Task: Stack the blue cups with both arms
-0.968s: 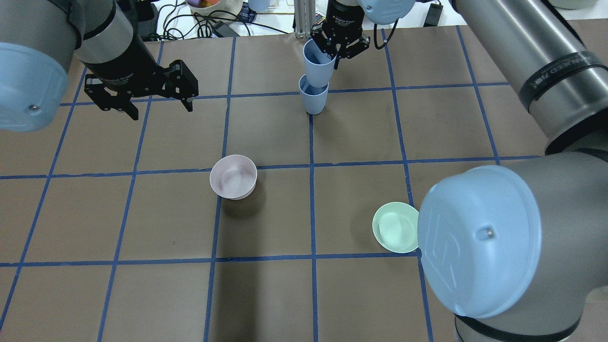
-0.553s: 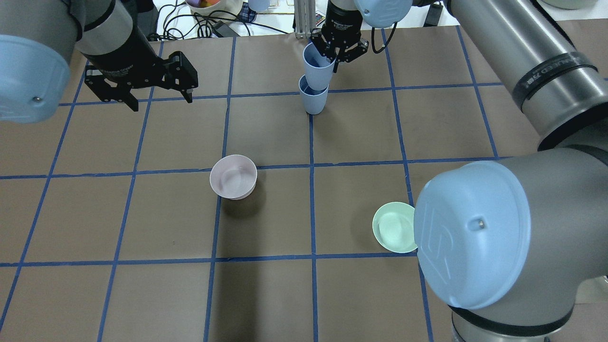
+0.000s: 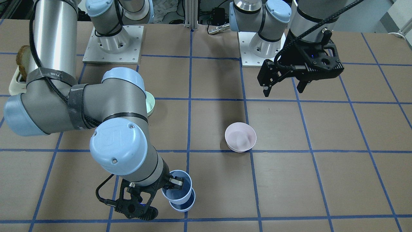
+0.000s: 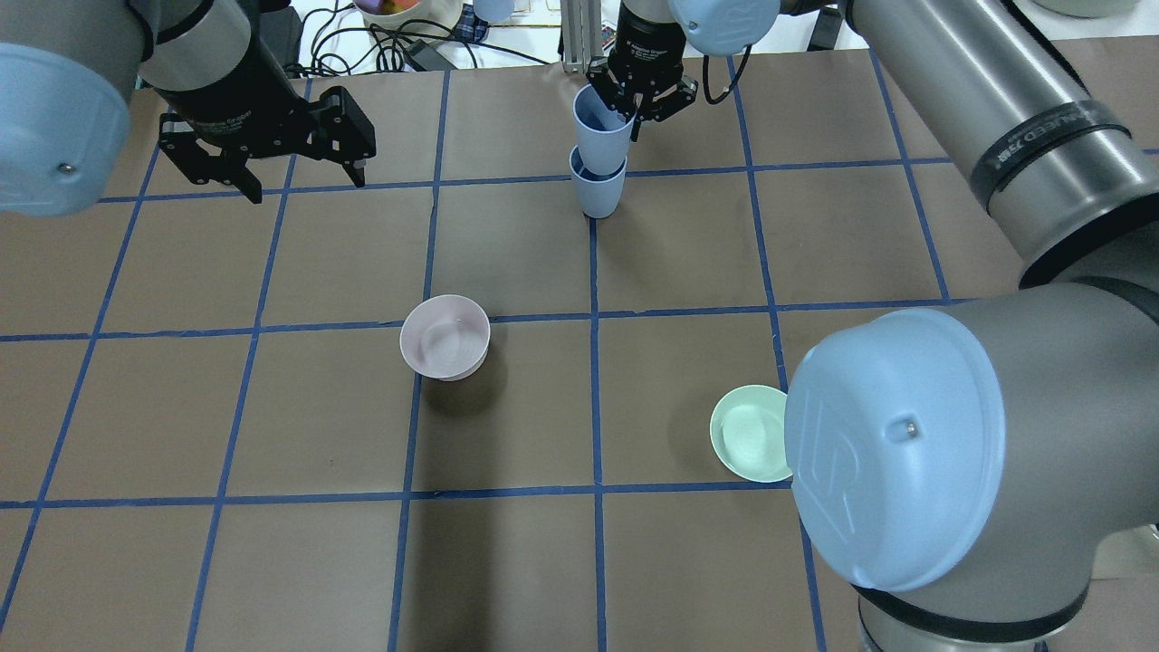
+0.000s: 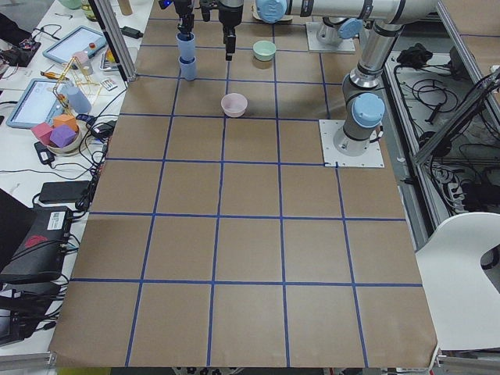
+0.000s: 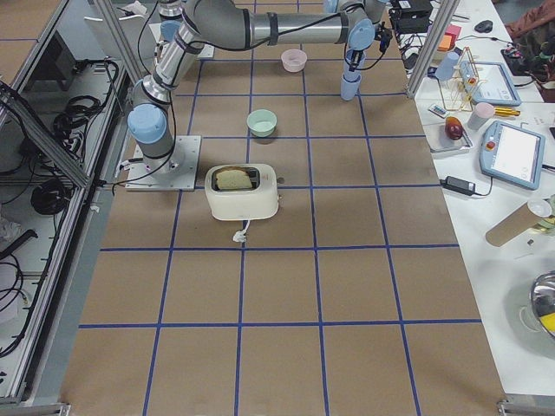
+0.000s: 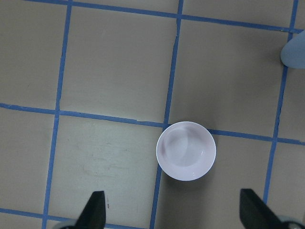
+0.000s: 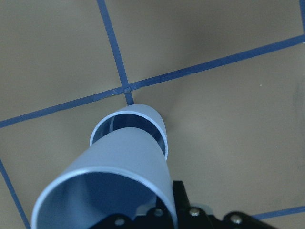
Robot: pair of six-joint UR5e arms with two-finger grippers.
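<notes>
Right hand (image 4: 631, 110): clamped on the rim of the upper cup (image 4: 602, 127), one finger inside the mouth and one outside.
Upper cup: hanging from that hand, close to upright, its base poking just into the mouth of the lower cup (image 4: 598, 192).
Lower cup: upright on the table (image 4: 507, 561), right beneath the right hand, sitting on a blue tape line.
Left hand (image 4: 303, 186): jaws spread wide, nothing in it, hovering well apart from both cups. The pink bowl (image 4: 445, 337) lies below it, a little to one side.
Step, as I read it: seating the held cup down into the standing one.
Doing it well: the walls already nearly line up, so just lower straight down. Pushing in at an angle looks likely to wedge the rim or tip the lower cup, since nothing braces it. Let go only once it sits.
Green bowl (image 4: 750, 433): well away from the right hand, no bother.
</notes>
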